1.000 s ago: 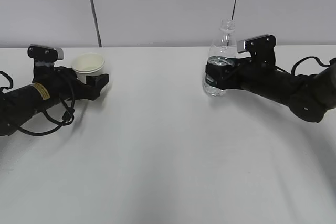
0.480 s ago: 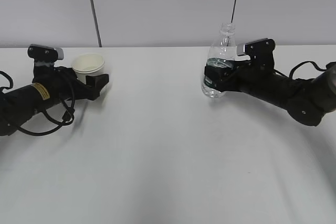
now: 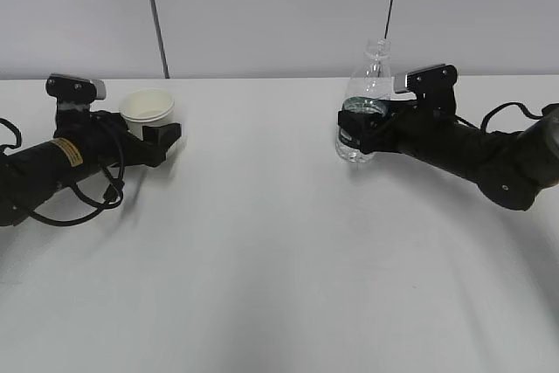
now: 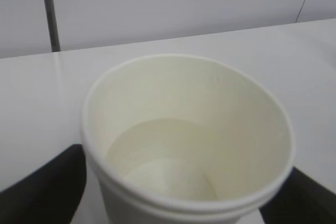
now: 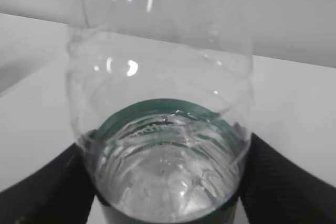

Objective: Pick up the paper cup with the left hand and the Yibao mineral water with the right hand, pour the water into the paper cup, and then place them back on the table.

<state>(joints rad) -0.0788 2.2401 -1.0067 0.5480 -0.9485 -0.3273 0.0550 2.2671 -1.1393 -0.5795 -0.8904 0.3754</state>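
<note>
The paper cup [image 3: 148,113] stands at the left of the table [image 3: 262,242], held between the black fingers of the left hand [image 3: 150,139], whose arm carries a yellow sticker. From the exterior view we see only the cup's rim and upper wall; the left wrist view [image 4: 186,145] shows its pale interior with what may be a shallow layer of liquid, though we cannot be sure. Two dark finger pads [image 4: 42,182] flank its wall there. To the right, the Yibao mineral water [image 3: 365,102] stands with its green label between the right hand's opening fingers, its base resting on the tabletop. The right wrist view [image 5: 163,145] adds the rippled water surface inside. The table is plain white; a grey panelled wall [image 3: 279,6] stands behind it.
</note>
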